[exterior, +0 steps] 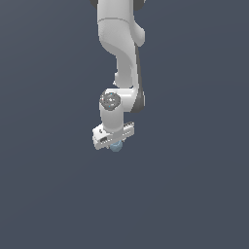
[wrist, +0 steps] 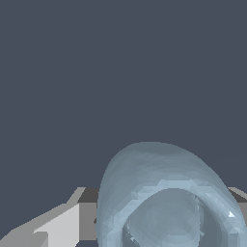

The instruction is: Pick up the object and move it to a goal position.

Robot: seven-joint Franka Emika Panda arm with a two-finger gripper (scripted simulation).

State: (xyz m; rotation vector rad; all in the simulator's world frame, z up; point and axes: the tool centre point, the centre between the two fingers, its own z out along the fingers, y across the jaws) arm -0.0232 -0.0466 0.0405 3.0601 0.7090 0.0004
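The object (exterior: 116, 147) is a small, glossy, pale blue-grey rounded thing that peeks out just under the white gripper (exterior: 115, 142) in the exterior view. In the wrist view the object (wrist: 164, 193) looms large and close. It fills the gap between the two fingers, one grey-white finger (wrist: 62, 224) on one side and a sliver of the other (wrist: 240, 205) on the opposite side. The gripper is shut on the object. The arm hangs down from the top of the exterior view, its wrist bent over the object.
A plain dark blue-grey surface (exterior: 194, 194) fills both views. No other objects, containers or edges show.
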